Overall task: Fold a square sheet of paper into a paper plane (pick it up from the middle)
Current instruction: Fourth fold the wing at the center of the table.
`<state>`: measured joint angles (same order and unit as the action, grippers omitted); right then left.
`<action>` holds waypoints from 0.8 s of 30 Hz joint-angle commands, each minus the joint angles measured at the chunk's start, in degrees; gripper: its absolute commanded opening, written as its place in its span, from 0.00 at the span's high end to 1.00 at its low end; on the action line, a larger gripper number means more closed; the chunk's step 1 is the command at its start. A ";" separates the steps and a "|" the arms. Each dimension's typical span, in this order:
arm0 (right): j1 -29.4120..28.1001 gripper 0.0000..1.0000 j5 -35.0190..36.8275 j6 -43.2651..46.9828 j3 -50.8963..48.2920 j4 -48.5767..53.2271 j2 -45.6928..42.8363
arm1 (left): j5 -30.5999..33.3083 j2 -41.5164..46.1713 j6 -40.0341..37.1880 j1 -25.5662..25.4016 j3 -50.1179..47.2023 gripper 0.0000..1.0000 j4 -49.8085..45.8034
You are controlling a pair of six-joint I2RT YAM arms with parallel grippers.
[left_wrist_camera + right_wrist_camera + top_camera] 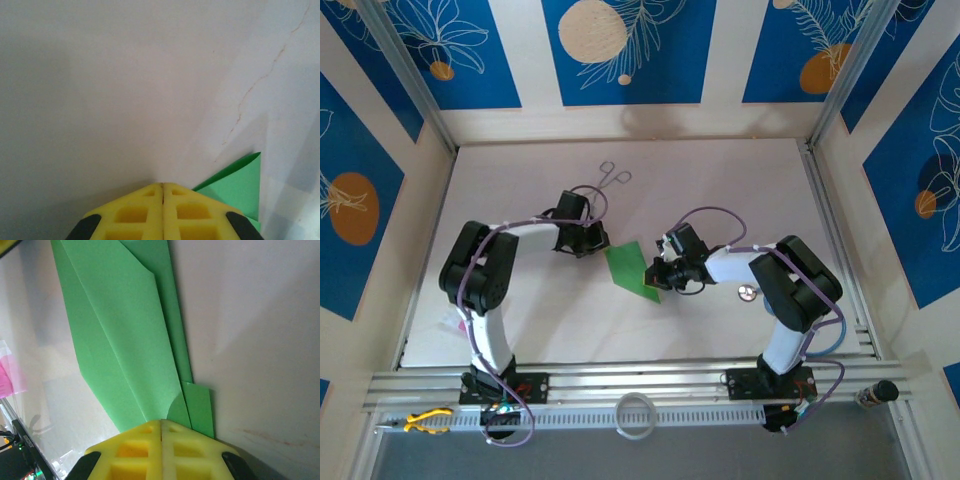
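The square sheet of paper (632, 268), bright green and folded into a long, layered strip, lies flat on the white table (720, 190) between the two arms. My left gripper (595, 240) sits at the paper's upper left end. In the left wrist view its yellow fingertips (150, 200) meet with nothing between them, and a green corner (235, 187) lies just to their right. My right gripper (660, 272) is at the paper's lower right end, shut. Its closed tips (161, 421) rest on the near end of the paper (125, 340), where a flap curls slightly.
Thin metal forceps (615, 177) lie at the back of the table. A small round item (747, 292) sits beside the right arm. A pink scrap (5, 375) lies at the left edge. A white ring (635, 415) and yellow pliers (425, 420) rest on the front rail.
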<state>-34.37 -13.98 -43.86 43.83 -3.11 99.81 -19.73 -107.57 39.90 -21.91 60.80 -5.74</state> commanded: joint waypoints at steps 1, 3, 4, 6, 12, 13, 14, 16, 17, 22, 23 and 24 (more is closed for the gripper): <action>0.33 1.00 1.50 1.27 -1.08 9.43 0.59 | 2.68 5.57 -1.80 0.13 0.15 0.90 -2.04; 0.42 1.00 1.60 1.40 -0.78 9.78 0.69 | 2.77 7.43 -1.42 -0.60 -0.73 0.89 -1.40; 0.44 1.00 1.67 1.38 -0.68 9.88 0.66 | 2.44 7.93 -1.02 -0.98 -1.20 0.89 -0.94; 0.40 1.00 1.74 1.50 -0.66 10.00 0.71 | 0.96 8.37 -0.08 -1.81 -2.22 0.88 0.73; 0.61 1.00 1.78 1.58 -0.75 10.36 0.62 | -6.86 5.32 3.61 -5.76 -4.75 0.88 9.58; 0.69 1.00 1.71 1.62 -0.70 10.33 0.60 | -7.90 4.21 4.76 -6.46 -5.29 0.88 11.47; 0.75 1.00 1.69 1.74 -0.51 10.35 0.60 | -8.13 3.47 5.43 -6.92 -5.79 0.88 12.55; 0.88 1.00 1.51 2.08 -0.12 10.71 0.59 | -7.39 1.71 5.79 -7.42 -6.05 0.89 12.35; 0.88 1.00 1.49 2.14 0.10 10.87 0.50 | -7.25 1.03 5.86 -7.43 -6.21 0.89 12.49; 0.97 1.00 0.33 2.44 1.30 10.61 -0.02 | -4.94 -1.38 5.07 -7.35 -6.01 0.91 8.91; 0.97 1.00 -0.33 2.53 1.72 10.53 -0.30 | -3.90 -1.75 4.78 -7.35 -5.94 0.91 7.25; 0.97 1.00 -0.93 2.50 2.14 10.26 -0.65 | -3.02 -2.11 4.50 -7.31 -5.86 0.92 6.17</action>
<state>-33.71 -14.83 -42.44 45.47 1.72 99.55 -25.28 -108.09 44.88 -29.41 54.89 4.21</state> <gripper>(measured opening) 0.045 0.084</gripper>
